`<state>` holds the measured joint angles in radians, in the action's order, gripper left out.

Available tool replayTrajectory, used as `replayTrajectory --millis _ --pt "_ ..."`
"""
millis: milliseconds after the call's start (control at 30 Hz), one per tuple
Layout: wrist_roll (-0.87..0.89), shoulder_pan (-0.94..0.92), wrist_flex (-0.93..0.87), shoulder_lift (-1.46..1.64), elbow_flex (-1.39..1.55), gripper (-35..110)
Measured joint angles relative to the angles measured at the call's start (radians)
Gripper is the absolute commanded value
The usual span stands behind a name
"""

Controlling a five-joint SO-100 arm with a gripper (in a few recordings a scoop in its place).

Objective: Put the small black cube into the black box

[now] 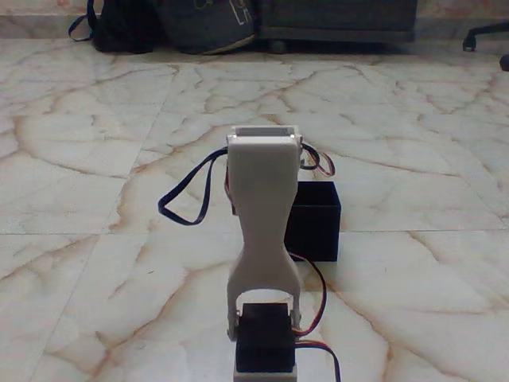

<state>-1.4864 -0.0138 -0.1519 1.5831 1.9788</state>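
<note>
The black box (318, 221) stands on the marble floor just right of centre, its open top facing up and its left part covered by the arm. The white arm (262, 207) rises in front of the camera, seen from behind, with a black servo (265, 338) at its base. The arm's upper link hides whatever lies beyond it, the far end of the arm included. The small black cube is out of view.
Dark cables (191, 199) loop out to the left of the arm, and red and black wires (318, 286) run down its right side. Dark bags (203, 24) and furniture line the far wall, and a chair foot (485, 36) shows at the top right. Veined marble floor (95, 263) spreads all around.
</note>
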Motion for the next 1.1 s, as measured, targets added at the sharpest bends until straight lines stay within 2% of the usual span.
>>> replayTrajectory --millis 167,267,333,633,933,1100 --pt "-0.008 -0.014 0.000 0.348 0.426 7" --pt "-0.009 -0.014 0.002 0.425 0.509 7" --pt "-0.012 -0.021 0.002 0.589 0.730 7" --pt "-0.012 -0.023 -0.009 0.810 1.063 7" --pt "0.029 -0.060 -0.446 0.834 1.100 6" --pt "0.158 -0.060 -0.563 0.834 1.100 5"
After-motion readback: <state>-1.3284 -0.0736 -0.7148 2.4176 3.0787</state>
